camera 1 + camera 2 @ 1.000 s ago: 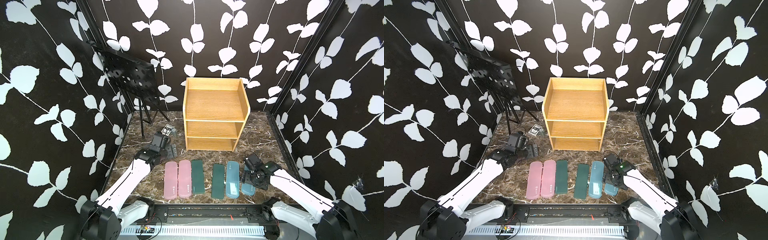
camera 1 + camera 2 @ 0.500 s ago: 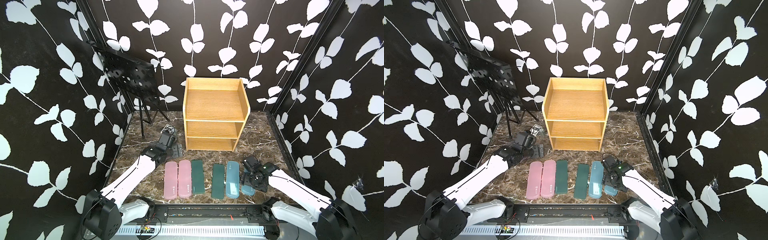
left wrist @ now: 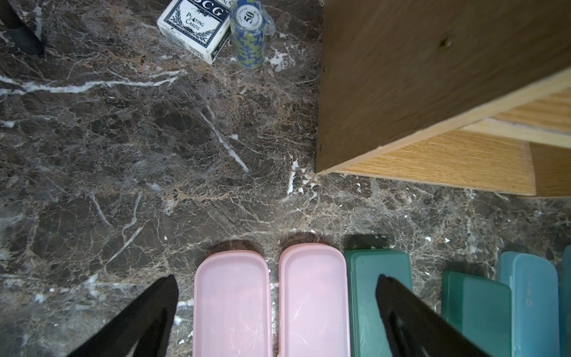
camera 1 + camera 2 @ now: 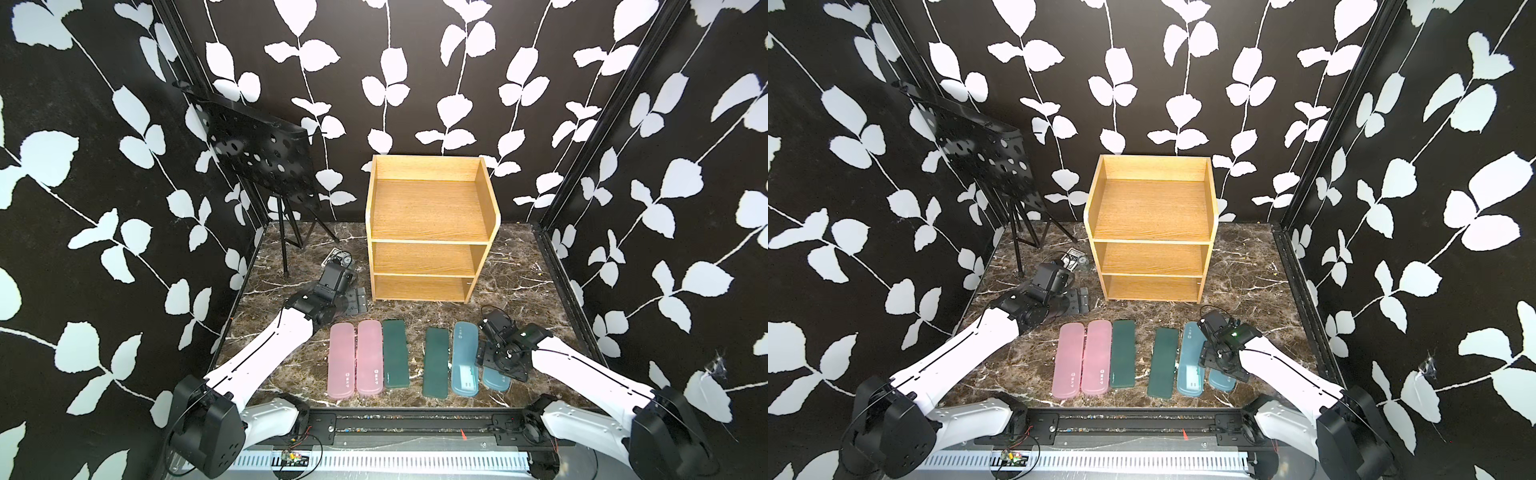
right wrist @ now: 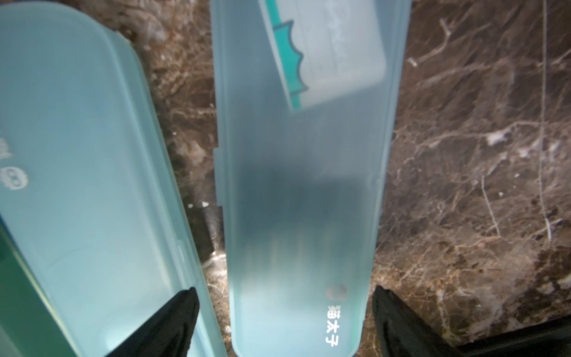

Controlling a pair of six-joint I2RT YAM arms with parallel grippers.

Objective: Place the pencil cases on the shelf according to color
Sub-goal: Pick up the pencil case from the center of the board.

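Observation:
Six pencil cases lie in a row before the wooden shelf (image 4: 430,216) (image 4: 1150,212), whose tiers are bare. Left to right in both top views: two pink cases (image 4: 340,361) (image 4: 370,357), two dark green cases (image 4: 395,353) (image 4: 435,361), and two light blue cases (image 4: 464,359) (image 4: 496,380). My left gripper (image 3: 276,293) (image 4: 359,299) is open above the far ends of the pink cases (image 3: 231,303) (image 3: 313,296), holding nothing. My right gripper (image 5: 282,293) (image 4: 496,361) is open, its fingers on either side of the rightmost blue case (image 5: 296,201), not closed on it.
A black perforated stand (image 4: 266,158) on a tripod stands at the back left. A playing-card box (image 3: 194,27) and a stack of poker chips (image 3: 248,34) lie left of the shelf's side panel (image 3: 417,77). Patterned walls close in both sides.
My left gripper has swung to the right, toward the shelf's front left corner and the pink cases. My right gripper has come down slightly over the rightmost blue case. All cases lie unmoved.

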